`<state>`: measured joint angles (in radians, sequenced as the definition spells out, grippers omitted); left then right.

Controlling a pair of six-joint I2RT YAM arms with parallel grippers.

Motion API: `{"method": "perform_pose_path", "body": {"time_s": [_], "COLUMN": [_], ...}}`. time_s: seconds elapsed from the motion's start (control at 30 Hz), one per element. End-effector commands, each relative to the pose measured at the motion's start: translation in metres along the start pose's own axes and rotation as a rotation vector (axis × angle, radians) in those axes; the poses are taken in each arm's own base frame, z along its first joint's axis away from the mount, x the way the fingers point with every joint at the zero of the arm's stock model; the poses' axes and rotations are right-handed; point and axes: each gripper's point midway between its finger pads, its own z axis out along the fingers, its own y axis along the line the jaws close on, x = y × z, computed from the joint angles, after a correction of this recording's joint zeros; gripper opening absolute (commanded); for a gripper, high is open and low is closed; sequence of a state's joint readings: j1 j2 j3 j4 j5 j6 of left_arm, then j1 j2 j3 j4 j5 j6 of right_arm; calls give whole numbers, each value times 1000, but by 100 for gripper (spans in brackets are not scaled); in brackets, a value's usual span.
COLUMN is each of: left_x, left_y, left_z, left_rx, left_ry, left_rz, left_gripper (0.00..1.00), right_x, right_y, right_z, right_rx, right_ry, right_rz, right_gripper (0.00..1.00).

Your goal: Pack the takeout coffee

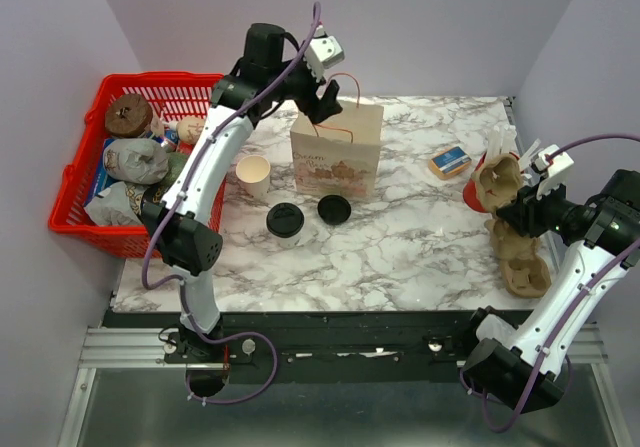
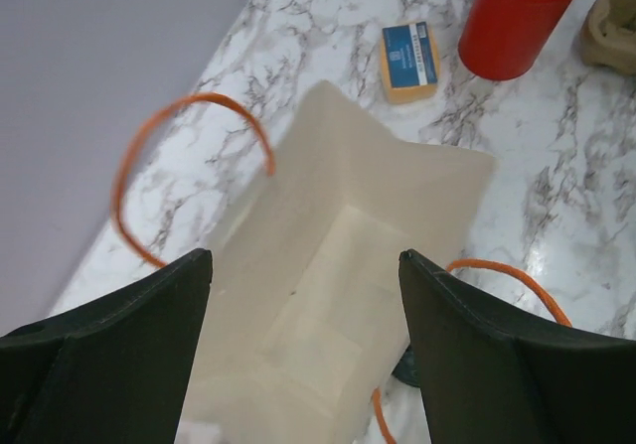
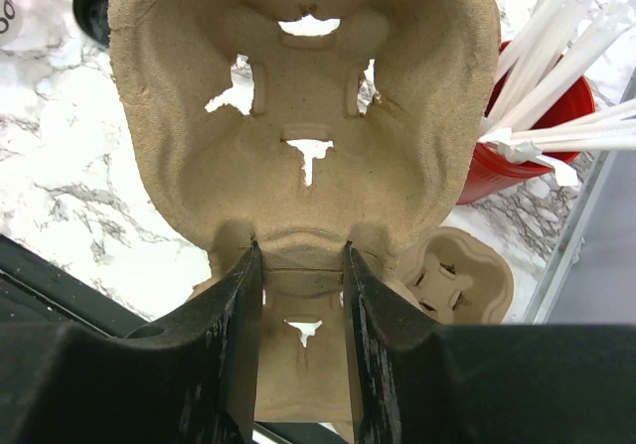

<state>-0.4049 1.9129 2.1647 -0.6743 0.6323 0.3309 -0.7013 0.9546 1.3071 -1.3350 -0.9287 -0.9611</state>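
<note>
Paper bag (image 2: 338, 295) looks blurred, its near end cut off.

Table top (image 1: 420, 217): marble pattern, smooth, glossy | paper bag (image 1: 337, 157): tan paper, matt; orange cord handles | cup carrier (image 3: 179, 166), right: moulded pulp, rough, matt | basket (image 1: 75, 182), left: red plastic lattice | takeout coffee (image 1: 285, 219): black plastic lid, smooth | red cup (image 2: 517, 22), far right: smooth, glossy plastic

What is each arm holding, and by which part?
Right gripper: the cardboard cup carrier, fingers pinching its narrow waist between two cup wells. Left gripper: nothing, open above the paper bag.
</note>
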Motion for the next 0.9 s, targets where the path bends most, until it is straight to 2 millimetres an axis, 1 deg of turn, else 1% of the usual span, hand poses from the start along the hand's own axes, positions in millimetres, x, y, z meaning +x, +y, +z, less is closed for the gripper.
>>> {"method": "perform_pose_path", "body": {"time_s": [0.0, 0.03, 0.07, 0.1, 0.13, 0.17, 0.2, 0.27, 0.3, 0.33, 0.37, 0.47, 0.5, 0.57, 0.6, 0.63, 0.73, 0.77, 0.8, 0.87], "left_x": [-1, -2, 2, -7, -8, 0, -4, 2, 16, 13, 17, 31, 39, 46, 54, 56, 68, 70, 74, 76], "left_y": [29, 37, 45, 51, 55, 59, 58, 59, 58, 54, 55, 57, 60, 63, 63, 62, 60, 58, 55, 51], "left_z": [-31, -33, -29, -30, -29, -20, -19, -14, -6, -4, -2, 9, 14, 18, 21, 21, 25, 26, 26, 27], "left_rx": [-124, -142, -153, -171, -177, -167, -148, -109, -72, -37, -22, 6, 11, 8, 26, 32, 64, 71, 88, 113], "left_ry": [61, 56, 61, 41, 38, 52, 47, 58, 83, 65, 69, 89, 103, 118, 135, 140, 167, 173, 182, 188], "left_rz": [130, 123, 115, 128, 133, 134, 154, 196, 186, 205, 234, 244, 251, 255, 267, 273, 303, 311, 313, 349], "left_gripper": [85, 85, 86, 86, 87, 89, 89, 89, 89, 89, 89, 87, 87, 86, 85, 85, 80, 75, 73, 69], "right_x": [-3, -2, -2, -3, -3, -3, -3, -4, -5, -5, -5, -5, -4, -4, -4, -4, -2, -3, -3, -3], "right_y": [26, 25, 25, 25, 25, 25, 25, 26, 26, 26, 27, 27, 27, 28, 28, 28, 28, 28, 27, 27], "right_z": [-1, 0, 0, 0, 0, 1, 1, 1, 0, 0, 0, 0, 0, 0, -1, -1, -1, -1, -1, 0], "right_rx": [-86, -91, -97, -101, -110, -118, -125, -136, -134, -139, -137, -134, -134, -136, -135, -134, -130, -129, -128, -134], "right_ry": [-25, -23, -24, -23, -20, -18, -18, -17, -19, -20, -19, -16, -15, -10, -9, -8, -3, -3, -3, -3], "right_rz": [77, 84, 85, 83, 92, 93, 95, 103, 100, 101, 100, 99, 99, 105, 104, 103, 106, 108, 109, 111], "right_gripper": [3, 5, 5, 5, 5, 5, 4, 3, 3, 2, 2, 1, 1, 1, 1, 1, 1, 1, 1, 1]}}
